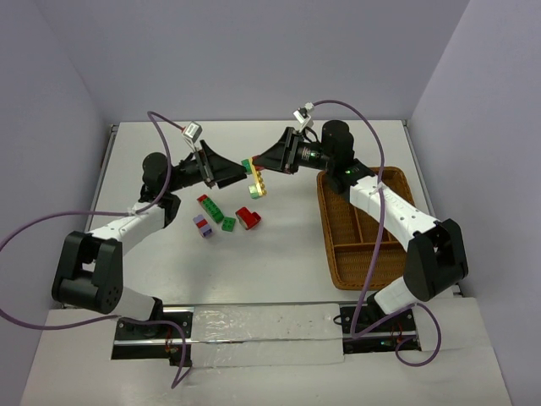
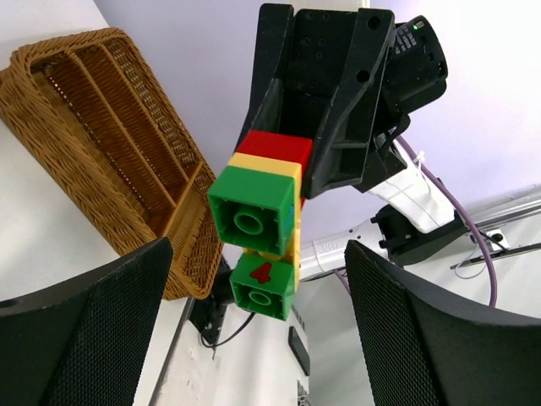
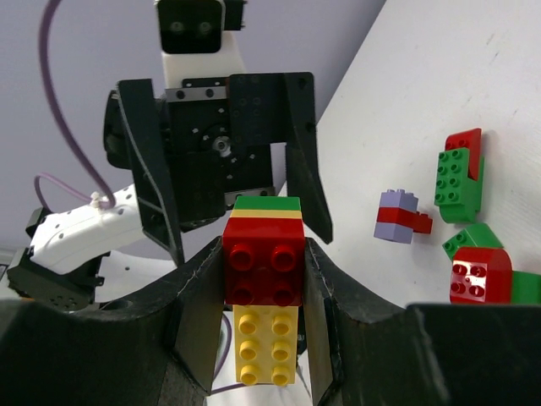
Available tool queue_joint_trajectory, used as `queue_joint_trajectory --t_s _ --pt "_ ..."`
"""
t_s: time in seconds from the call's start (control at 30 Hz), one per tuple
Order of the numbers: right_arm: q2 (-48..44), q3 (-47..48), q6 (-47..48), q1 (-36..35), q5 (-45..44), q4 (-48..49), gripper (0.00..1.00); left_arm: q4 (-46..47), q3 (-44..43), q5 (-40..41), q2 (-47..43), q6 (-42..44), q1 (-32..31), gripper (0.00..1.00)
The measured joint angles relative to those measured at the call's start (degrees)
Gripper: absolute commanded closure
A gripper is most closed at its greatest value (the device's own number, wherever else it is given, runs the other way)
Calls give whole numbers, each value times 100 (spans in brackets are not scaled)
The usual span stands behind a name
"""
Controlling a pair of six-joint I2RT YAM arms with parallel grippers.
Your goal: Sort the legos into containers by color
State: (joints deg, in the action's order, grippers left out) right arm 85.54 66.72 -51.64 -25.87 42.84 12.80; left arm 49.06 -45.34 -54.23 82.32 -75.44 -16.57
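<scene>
A stack of legos [image 1: 255, 183], red, yellow and green, hangs in the air over the middle of the table. My right gripper [image 1: 262, 162] is shut on its red brick [image 3: 264, 262], and a yellow brick [image 3: 266, 347] pokes out below the jaws. My left gripper [image 1: 238, 173] faces it, open. Its black pads [image 2: 93, 330] stand wide on either side of the stack's green end [image 2: 254, 216] without touching. The wicker tray [image 1: 328, 228] with its containers lies at the right with nothing in the compartments I can see.
Loose legos lie on the table below: a red-and-green pair [image 1: 209, 205], a purple-and-red piece [image 1: 202, 225], a green brick [image 1: 228, 224] and a red piece [image 1: 248, 218]. Cables trail from both arms.
</scene>
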Motion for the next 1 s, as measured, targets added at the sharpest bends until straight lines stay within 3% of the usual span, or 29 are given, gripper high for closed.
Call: queue_joint_trajectory --t_s 0.23,0.57,0.67,0.77,0.9,1.0 --pt "4 0 -43 0 10 50 100 521 0 2 272 -379 -160 16" --pt "113 3 -167 -2 106 159 100 1049 0 7 409 -722 -283 37" --pt "162 21 -184 -22 160 169 100 1120 0 8 503 -812 -307 48" --pt "208 94 -189 -30 202 173 100 1156 -2 24 579 -867 -311 50" --pt "210 121 -178 -42 212 176 100 1225 -2 27 602 -964 -320 61" --pt "210 125 -142 -34 209 180 100 1307 -2 37 649 -1059 -319 83"
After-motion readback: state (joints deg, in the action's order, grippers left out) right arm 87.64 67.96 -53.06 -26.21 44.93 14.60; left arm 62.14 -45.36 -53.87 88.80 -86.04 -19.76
